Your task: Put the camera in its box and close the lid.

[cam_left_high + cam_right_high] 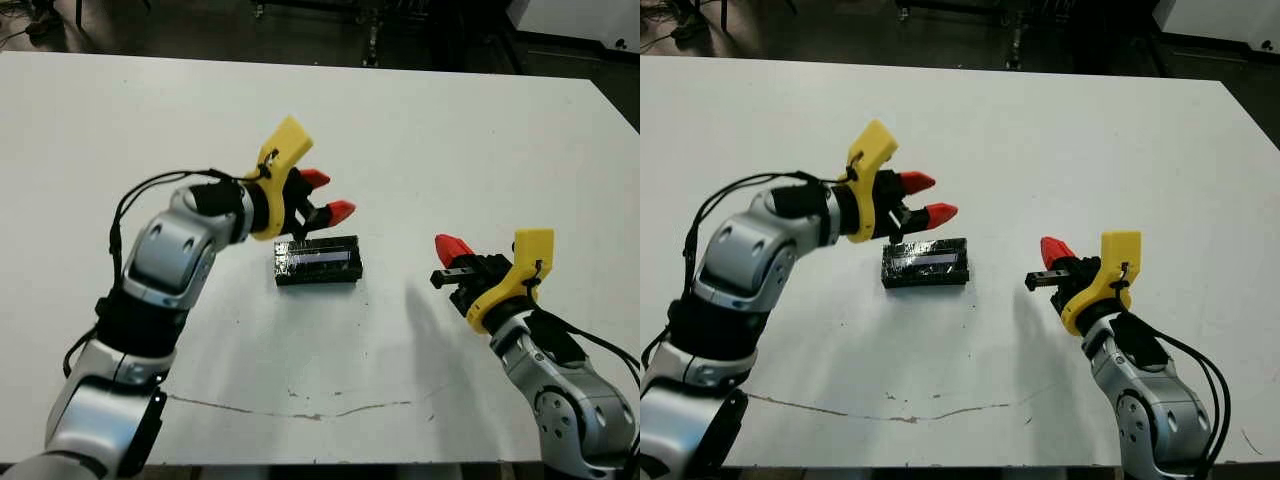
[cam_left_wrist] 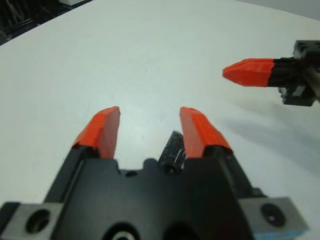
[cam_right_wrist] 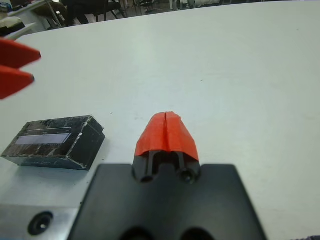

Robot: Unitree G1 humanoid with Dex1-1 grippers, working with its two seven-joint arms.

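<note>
The box (image 1: pixel 318 277) sits mid-table with the lid (image 1: pixel 318 257) lying flat on top of it; the lid's glossy crinkly face has a pale strip. The camera is hidden from every view. My left gripper (image 1: pixel 330 195) hovers open just behind the box's middle, with nothing between its fingers. In the left wrist view a corner of the box (image 2: pixel 172 150) shows low between the open fingers (image 2: pixel 102 131). My right gripper (image 1: pixel 452 247) is shut and empty, a short way to the right of the box, pointing past it. The right wrist view shows the lid (image 3: pixel 47 132) to one side.
A thin crack line (image 1: pixel 300 405) runs across the white table (image 1: pixel 450 140) near its front edge. Dark floor with stands and cables lies beyond the far edge. A black cable (image 1: pixel 150 190) loops off my left forearm.
</note>
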